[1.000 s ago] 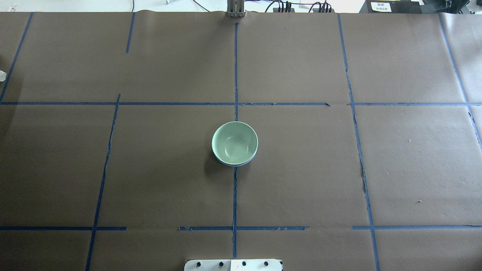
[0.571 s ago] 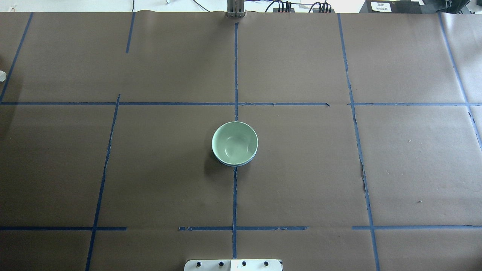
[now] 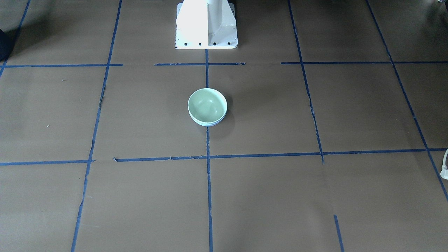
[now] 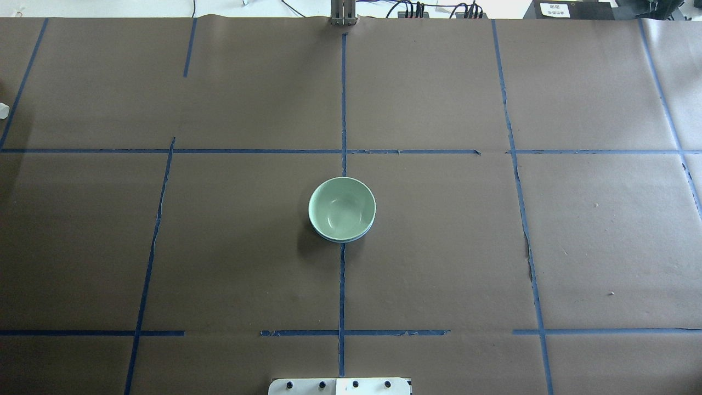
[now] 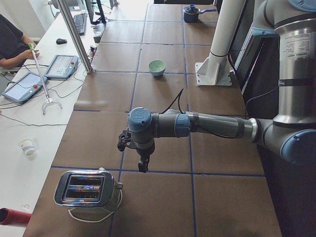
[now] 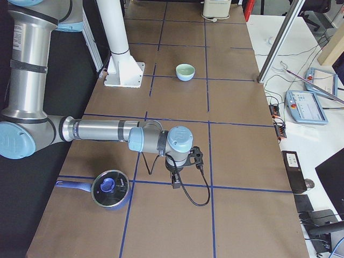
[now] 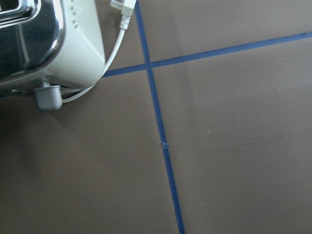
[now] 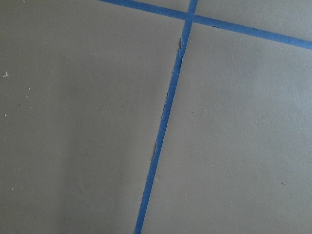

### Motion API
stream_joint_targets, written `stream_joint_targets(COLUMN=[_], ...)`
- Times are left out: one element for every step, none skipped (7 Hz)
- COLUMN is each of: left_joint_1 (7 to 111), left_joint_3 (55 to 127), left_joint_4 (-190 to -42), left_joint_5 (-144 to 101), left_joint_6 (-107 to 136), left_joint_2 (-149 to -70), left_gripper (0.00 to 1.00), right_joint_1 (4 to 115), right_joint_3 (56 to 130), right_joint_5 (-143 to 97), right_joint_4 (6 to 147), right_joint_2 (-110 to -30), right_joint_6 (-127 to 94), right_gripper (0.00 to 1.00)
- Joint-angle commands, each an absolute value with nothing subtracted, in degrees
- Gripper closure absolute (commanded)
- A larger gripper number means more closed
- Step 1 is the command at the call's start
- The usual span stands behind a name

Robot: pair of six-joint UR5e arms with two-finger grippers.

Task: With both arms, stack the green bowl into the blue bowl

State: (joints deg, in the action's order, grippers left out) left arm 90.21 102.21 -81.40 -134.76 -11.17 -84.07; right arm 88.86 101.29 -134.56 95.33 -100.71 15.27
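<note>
The green bowl (image 4: 342, 207) sits nested inside the blue bowl (image 4: 341, 239) at the table's middle; only a thin blue rim shows beneath it. The pair also shows in the front view, green bowl (image 3: 207, 104) over the blue rim (image 3: 207, 124). The left arm's gripper (image 5: 143, 167) hangs over the table's left end near a toaster, far from the bowls. The right arm's gripper (image 6: 176, 183) hangs over the right end near a pot. Both show only in the side views, so I cannot tell if they are open or shut. No fingers show in the wrist views.
A chrome toaster (image 5: 89, 190) with a white cord stands at the left end and shows in the left wrist view (image 7: 44, 44). A blue lidded pot (image 6: 110, 188) stands at the right end. The white pedestal (image 3: 206, 24) is in front of the bowls. An operator sits beside the table.
</note>
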Motion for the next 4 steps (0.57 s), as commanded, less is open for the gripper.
stream_joint_targets(left_joint_1=[90.4,90.3,90.4,90.4], left_joint_3=[102.0,102.7,102.7,102.0], left_joint_4=[-82.0,-82.1,-82.0,-82.0], left_joint_5=[-138.1,-137.7,-137.6,-137.5], left_joint_6=[-10.9,-10.8,-10.9,-11.0], left_joint_2=[-83.3,-83.4,-83.3,-83.3], left_gripper=[0.00,0.00,0.00,0.00], right_joint_1=[88.9,88.9,88.9,88.9], right_joint_3=[101.1,101.2,101.1,101.2], right_joint_5=[-134.5,-134.6,-134.6,-134.6], right_joint_4=[95.4,95.4,95.3,95.3], right_joint_2=[-100.8,-100.8,-100.8,-100.8], right_joint_6=[15.4,15.3,15.4,15.3], right_gripper=[0.00,0.00,0.00,0.00])
